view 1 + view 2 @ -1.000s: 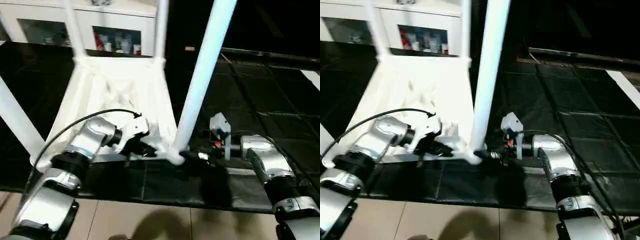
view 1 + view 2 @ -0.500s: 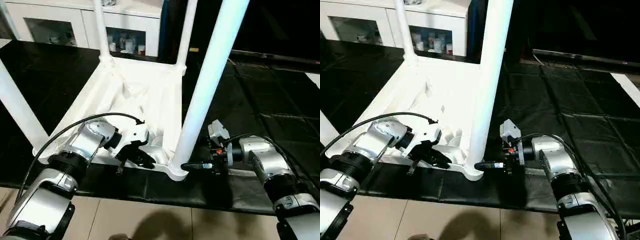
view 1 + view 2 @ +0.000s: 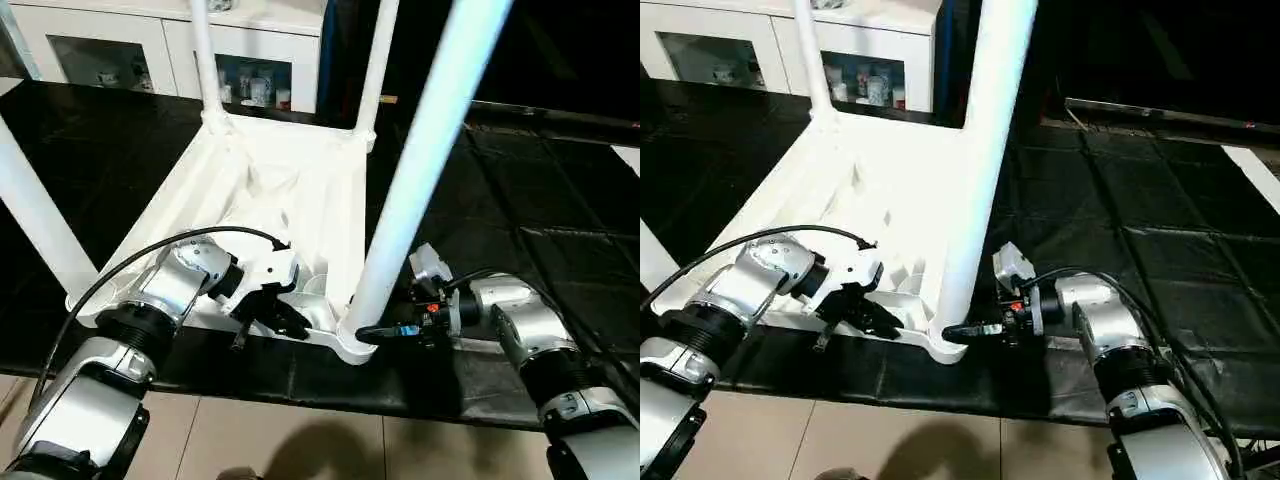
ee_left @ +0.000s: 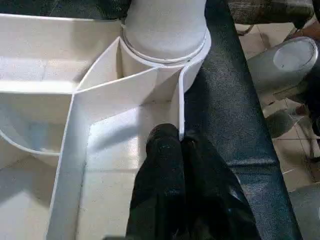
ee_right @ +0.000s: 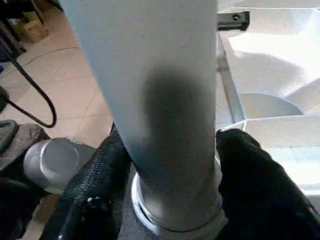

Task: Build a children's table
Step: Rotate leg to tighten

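Head stereo overhead, wrist cameras close-up

No legible text, label, brand, no. or sign is being shown anywhere. Small items behind the glass doors of the white cabinet, upper left of the frame, are too small and blurred to be read.
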